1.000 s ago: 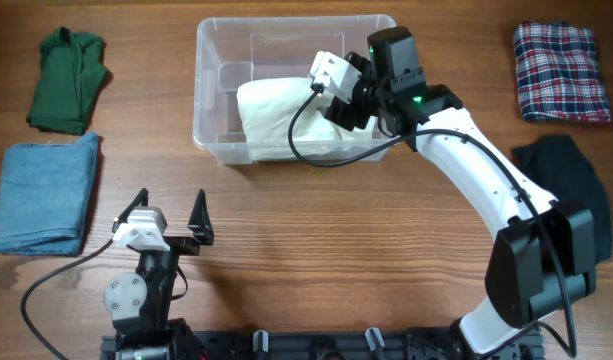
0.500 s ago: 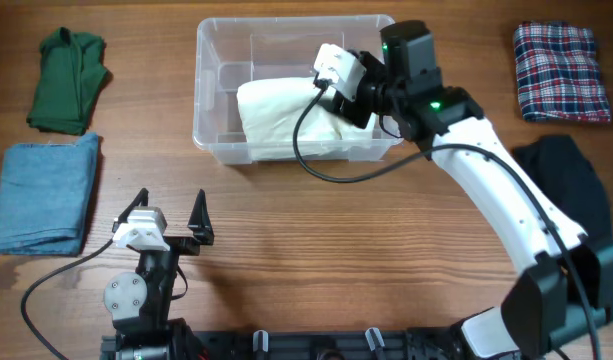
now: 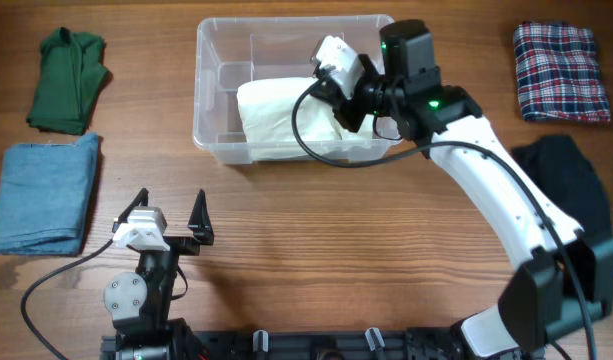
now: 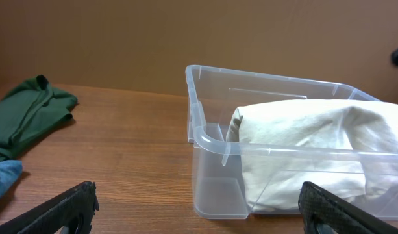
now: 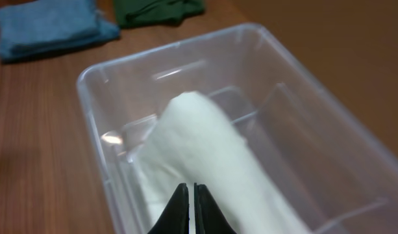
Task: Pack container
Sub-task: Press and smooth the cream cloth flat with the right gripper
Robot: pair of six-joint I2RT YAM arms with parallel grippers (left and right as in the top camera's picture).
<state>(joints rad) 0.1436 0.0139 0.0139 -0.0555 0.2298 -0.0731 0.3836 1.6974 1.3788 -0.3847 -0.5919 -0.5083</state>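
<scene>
The clear container (image 3: pixel 214 60) stands at the back middle of the table, and a folded cream garment (image 3: pixel 281 122) lies inside it. My right gripper (image 3: pixel 331 98) hovers over the right end of that garment, shut with nothing between its fingers. The right wrist view looks down past the shut tips of the right gripper (image 5: pixel 187 189) onto the cream garment (image 5: pixel 208 140) and the container's wall (image 5: pixel 95 130). My left gripper (image 3: pixel 169 212) rests wide open near the front edge. Through the wide open left gripper (image 4: pixel 199 214) I see the container (image 4: pixel 211 140) ahead.
A green garment (image 3: pixel 68 80) and a folded blue one (image 3: pixel 46 195) lie at the left. A plaid garment (image 3: pixel 554 72) and a black one (image 3: pixel 576 180) lie at the right, the black one beside the right arm's base.
The right gripper has shut and risen and shifted slightly to the left above the cream garment, which stays in the container. The left arm has not moved.
</scene>
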